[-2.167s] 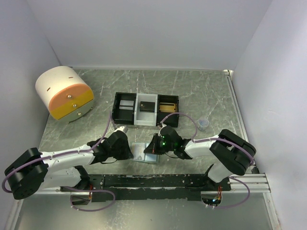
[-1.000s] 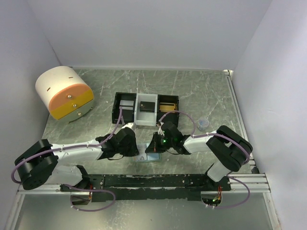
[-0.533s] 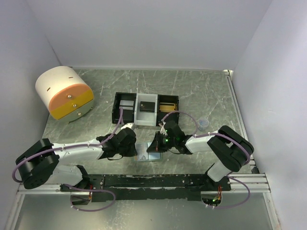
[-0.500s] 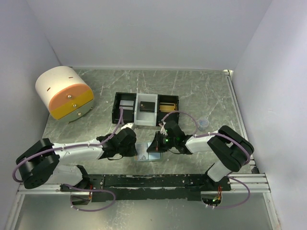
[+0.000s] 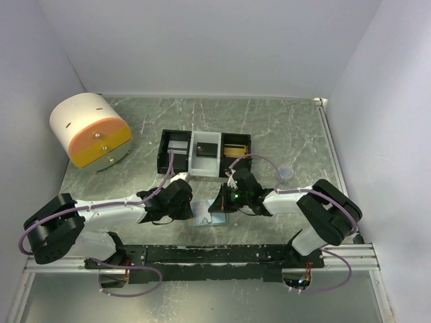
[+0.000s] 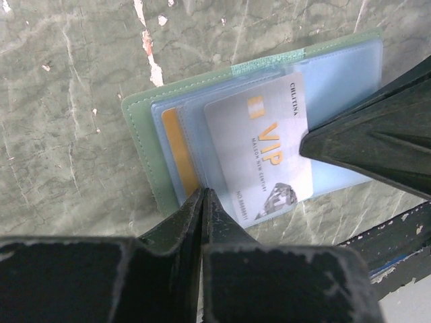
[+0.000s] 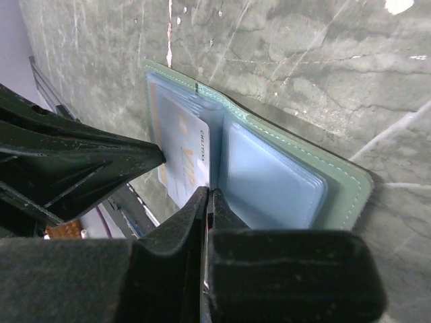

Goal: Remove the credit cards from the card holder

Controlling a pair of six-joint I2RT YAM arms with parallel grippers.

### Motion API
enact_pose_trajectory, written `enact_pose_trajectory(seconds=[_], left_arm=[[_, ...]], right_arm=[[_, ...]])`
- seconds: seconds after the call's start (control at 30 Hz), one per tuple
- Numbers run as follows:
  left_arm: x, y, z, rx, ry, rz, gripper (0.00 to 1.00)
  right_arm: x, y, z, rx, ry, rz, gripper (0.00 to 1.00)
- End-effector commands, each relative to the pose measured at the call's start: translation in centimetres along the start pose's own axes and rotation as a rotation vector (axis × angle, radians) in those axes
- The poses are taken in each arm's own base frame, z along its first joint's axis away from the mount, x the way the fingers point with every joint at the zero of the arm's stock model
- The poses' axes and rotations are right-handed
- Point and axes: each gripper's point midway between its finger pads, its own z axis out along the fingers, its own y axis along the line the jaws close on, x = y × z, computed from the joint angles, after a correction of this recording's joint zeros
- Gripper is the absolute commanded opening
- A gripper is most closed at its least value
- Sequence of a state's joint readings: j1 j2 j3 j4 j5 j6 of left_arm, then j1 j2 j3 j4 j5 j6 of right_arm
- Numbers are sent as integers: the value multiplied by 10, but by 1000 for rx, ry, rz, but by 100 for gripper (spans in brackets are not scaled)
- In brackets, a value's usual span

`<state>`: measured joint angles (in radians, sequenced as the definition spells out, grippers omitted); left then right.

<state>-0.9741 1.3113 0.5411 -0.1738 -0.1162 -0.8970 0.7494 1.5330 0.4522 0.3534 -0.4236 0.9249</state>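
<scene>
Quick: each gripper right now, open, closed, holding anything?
Left gripper: closed, fingers at the VIP card's near corner; whether they pinch it cannot be told.
Right gripper: closed, fingers at the card holder's middle fold; whether they pinch it cannot be told.

We see a grey-green marbled table (image 5: 283,128) carrying four things. A round white-and-orange drawer unit (image 5: 89,130) sits far left, a black-and-white three-compartment tray (image 5: 162,153) mid-table and a small clear cup (image 5: 285,173) to its right. Nearer than the tray, the card holder (image 5: 202,214) lies open and flat.
</scene>
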Motion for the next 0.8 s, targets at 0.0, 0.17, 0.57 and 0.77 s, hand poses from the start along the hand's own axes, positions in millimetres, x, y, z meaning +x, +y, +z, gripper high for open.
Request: enact_pose_trajectory(seconds=[0.0, 0.17, 0.57, 0.77], left_arm=[[12, 25, 2, -106, 27, 19, 11], [12, 25, 2, -109, 27, 18, 10], [-33, -39, -33, 121, -109, 26, 29], [-31, -55, -27, 203, -103, 30, 31]], right_arm=[[-4, -8, -9, 18, 2, -29, 0], [-2, -11, -12, 21, 9, -25, 0], [-4, -9, -5, -11, -7, 24, 0], [-3, -11, -5, -5, -11, 30, 0]])
